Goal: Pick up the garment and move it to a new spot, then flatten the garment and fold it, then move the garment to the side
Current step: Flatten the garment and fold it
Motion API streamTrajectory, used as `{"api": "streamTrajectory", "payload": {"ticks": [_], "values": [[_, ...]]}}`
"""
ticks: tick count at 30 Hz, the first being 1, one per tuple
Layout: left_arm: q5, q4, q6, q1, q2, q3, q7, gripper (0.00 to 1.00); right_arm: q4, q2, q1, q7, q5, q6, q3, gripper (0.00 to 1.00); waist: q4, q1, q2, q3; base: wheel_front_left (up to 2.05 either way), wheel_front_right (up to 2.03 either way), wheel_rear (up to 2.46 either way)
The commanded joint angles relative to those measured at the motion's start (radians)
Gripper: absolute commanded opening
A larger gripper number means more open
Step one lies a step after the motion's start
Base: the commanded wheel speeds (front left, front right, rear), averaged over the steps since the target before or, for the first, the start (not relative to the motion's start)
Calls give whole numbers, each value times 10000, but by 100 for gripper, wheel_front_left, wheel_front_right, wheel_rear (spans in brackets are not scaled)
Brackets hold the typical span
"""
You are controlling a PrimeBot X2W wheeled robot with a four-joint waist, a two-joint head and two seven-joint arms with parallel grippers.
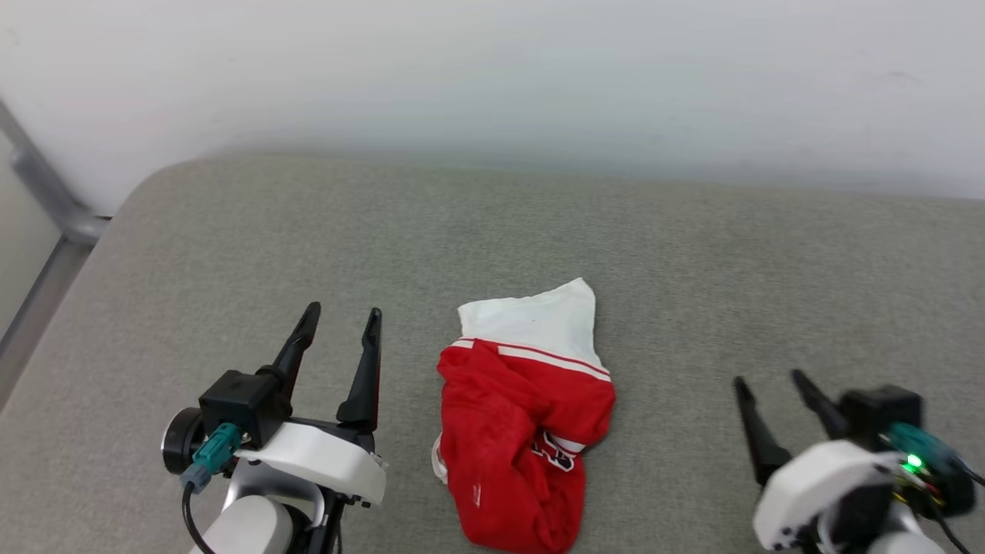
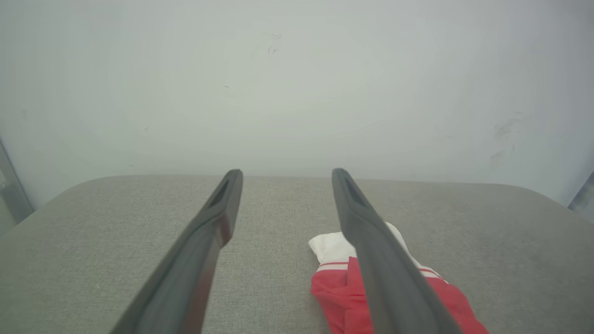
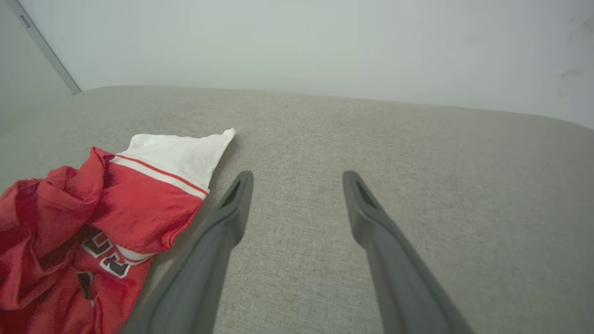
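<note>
Flanking the garment (image 1: 523, 431) on grey upholstery (image 1: 692, 254) below a white wall (image 1: 492, 77), left gripper (image 1: 343, 312) and right gripper (image 1: 768, 378) gape.

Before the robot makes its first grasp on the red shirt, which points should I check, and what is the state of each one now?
1. The left hand is open and holds nothing: ok.
2. The right hand is open and holds nothing: ok.
3. The red jersey T-shirt lies between both hands on the grey fabric surface: ok.
4. Shirt flat enough for folding: not ok; it is bunched and its lettering is partly hidden.
5. An edge free to grasp: ok; the white sleeve end sticks out on the far side.
6. Near end of the shirt fully on the surface: cannot tell; it reaches the head view's bottom edge.
</note>
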Motion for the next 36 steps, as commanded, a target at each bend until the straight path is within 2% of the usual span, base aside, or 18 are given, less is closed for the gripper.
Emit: {"api": "streamTrajectory", "payload": {"ticks": [1,6,11,16,20,25,26,27,28,36], "values": [[102,12,-97,116,-121,83,-67,100,287,10,-450,567,11,-3,331,100,234,1,0,106,0,0,0],[287,134,-419,-2,-461,193,-49,100,1075,-29,-1469,2302,346,-3,1546,100,739,1,0,322,0,0,0],[490,247,-676,-77,-793,343,-49,100,1673,-466,-2556,3700,834,-3,2976,100,1175,1,0,559,0,0,0],[684,384,-958,-167,-1083,503,-50,100,2357,-723,-3546,4518,1432,-5,4118,100,1507,1,0,829,0,0,0],[806,436,-1129,-260,-1261,610,-50,100,2792,-843,-4052,4788,1766,-5,4657,100,1655,1,0,1005,0,0,0],[1045,536,-1333,-266,-1492,842,-50,100,3725,-1031,-4484,5717,2375,-5,5295,98,1759,1,0,1177,0,0,0],[1065,557,-1390,-254,-1545,873,-50,100,3847,-1009,-4527,5855,2568,-5,5313,45,1763,1,0,1185,0,0,0],[1110,584,-1421,-232,-1586,907,-50,100,3896,-986,-4567,5910,2671,-5,5361,13,1758,1,0,1186,0,0,0],[1140,606,-1468,-205,-1606,957,-50,100,3891,-1020,-4650,5872,2701,-5,5403,0,1741,1,0,1188,0,0,0],[1359,904,-1576,158,-1621,1259,-50,100,3151,-1276,-4379,4915,2652,-5,5033,0,1271,1,0,667,0,0,0]]}}
